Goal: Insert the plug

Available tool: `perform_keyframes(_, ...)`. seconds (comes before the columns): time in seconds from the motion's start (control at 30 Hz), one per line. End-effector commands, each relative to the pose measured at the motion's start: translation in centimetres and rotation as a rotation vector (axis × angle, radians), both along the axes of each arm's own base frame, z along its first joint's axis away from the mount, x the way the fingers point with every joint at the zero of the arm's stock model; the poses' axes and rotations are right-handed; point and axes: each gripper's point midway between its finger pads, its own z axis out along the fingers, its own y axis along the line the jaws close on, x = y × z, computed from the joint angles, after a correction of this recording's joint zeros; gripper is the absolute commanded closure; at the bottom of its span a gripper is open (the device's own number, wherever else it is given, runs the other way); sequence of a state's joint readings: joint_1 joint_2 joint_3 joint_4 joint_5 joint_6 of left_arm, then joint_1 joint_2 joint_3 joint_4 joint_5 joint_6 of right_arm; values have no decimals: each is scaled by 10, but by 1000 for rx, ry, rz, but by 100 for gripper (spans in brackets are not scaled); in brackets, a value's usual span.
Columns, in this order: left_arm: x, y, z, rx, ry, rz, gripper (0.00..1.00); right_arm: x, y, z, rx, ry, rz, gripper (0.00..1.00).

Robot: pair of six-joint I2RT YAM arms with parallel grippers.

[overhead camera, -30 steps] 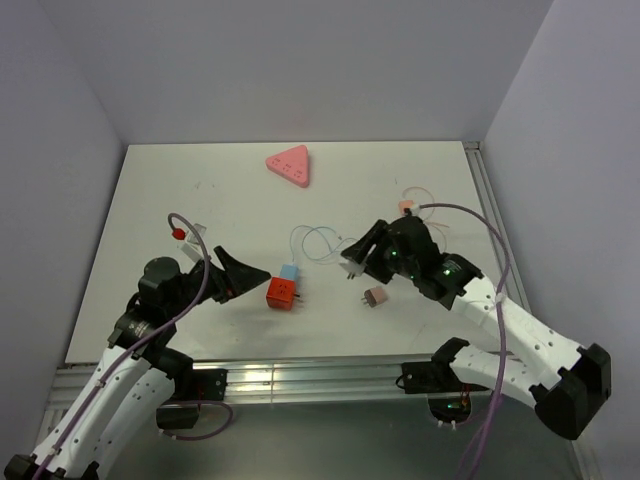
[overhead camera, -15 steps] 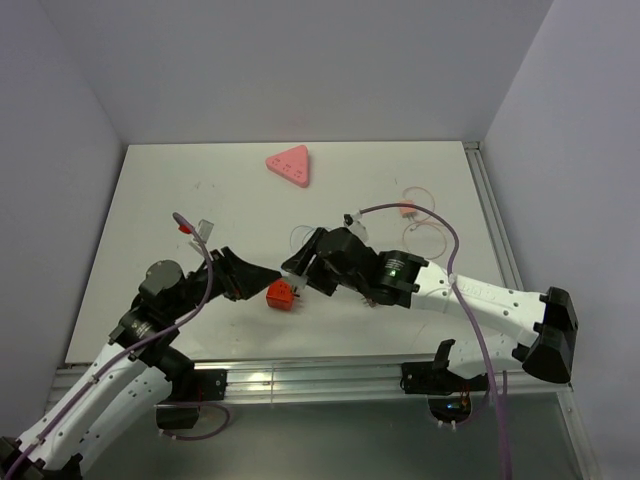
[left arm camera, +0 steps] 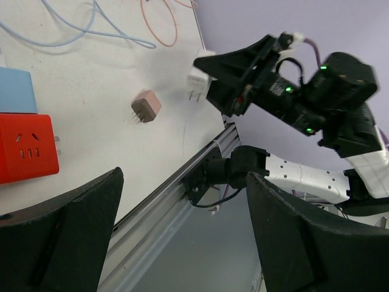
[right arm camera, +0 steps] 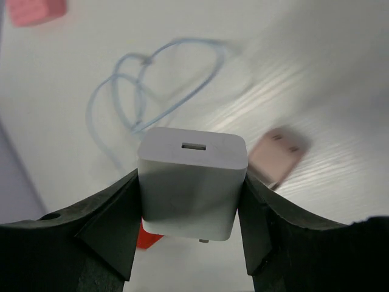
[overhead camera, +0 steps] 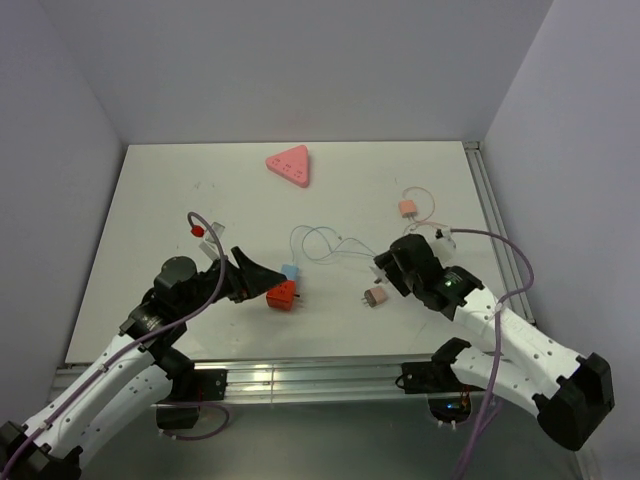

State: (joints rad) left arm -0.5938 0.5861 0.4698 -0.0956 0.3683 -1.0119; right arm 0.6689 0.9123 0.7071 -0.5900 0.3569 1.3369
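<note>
our right tool [right arm camera: 189, 204] is clamped on the white plug [right arm camera: 192, 164], right of centre in the top view, prongs toward the desk [overhead camera: 200, 200]. our left tool [overhead camera: 262, 277] stands apart, just left of the red socket block [overhead camera: 282, 296] near centre.

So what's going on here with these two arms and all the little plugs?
Two robot arms are working on plugging something in. The right tool is clamped on a white charger plug, held off the table. The left tool hangs wide open right beside a red socket cube, gripping nothing. The plug is not in the socket yet; the two are well apart. A small pinkish plug lies loose on the table.
</note>
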Motion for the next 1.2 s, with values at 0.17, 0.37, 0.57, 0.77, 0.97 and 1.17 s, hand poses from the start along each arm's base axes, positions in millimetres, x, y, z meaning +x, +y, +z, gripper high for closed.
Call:
perform_keyframes(0.17,-2,-1,6,-4,-2,-8,13,-12,-71,-82,-224,210,-56,100)
perform_keyframes(0.37,-4,1,2,4,6,-4,13,-17,-83,-129,-242,356,-49,100)
perform_keyframes(0.57,-6,2,-2,11,17,-6,13,-15,-81,-141,-278,445,14,90)
perform_keyframes(0.77,-6,1,-4,17,17,-15,13,-5,-83,-100,-370,324,38,44)
perform_keyframes(0.97,-4,-2,-12,18,36,-20,13,-6,-77,-69,-429,253,99,41)
perform_keyframes(1.17,-5,-5,-12,3,37,-35,13,-1,-49,-55,-320,182,200,65)
